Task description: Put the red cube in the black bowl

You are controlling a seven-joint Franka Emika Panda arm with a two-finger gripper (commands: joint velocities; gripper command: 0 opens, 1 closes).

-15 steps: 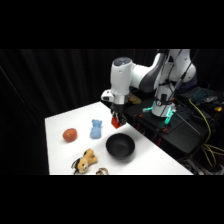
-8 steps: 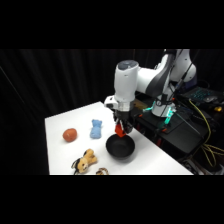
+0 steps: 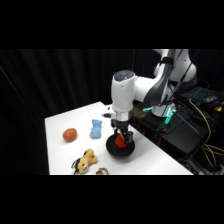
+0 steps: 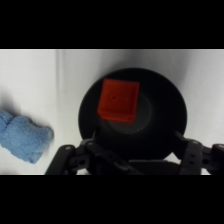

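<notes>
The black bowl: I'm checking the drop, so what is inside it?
The round matte black bowl holds the small red square-faced cube inside its rim. The side view shows the white arm's gripper right above the bowl. The gripper's black linkage covers the bowl's near edge.

We see the gripper (image 3: 121,141) directly above the bowl (image 3: 121,150), with the cube (image 3: 120,142) at the bowl's mouth; from the wrist, the cube (image 4: 118,100) lies within the bowl's rim (image 4: 170,89). In the side view, a cloth toy (image 3: 96,129) lies left of the bowl; a ball (image 3: 70,134) sits further left; a plush toy (image 3: 85,161) lies in front, near the table's (image 3: 150,160) front edge.
</notes>
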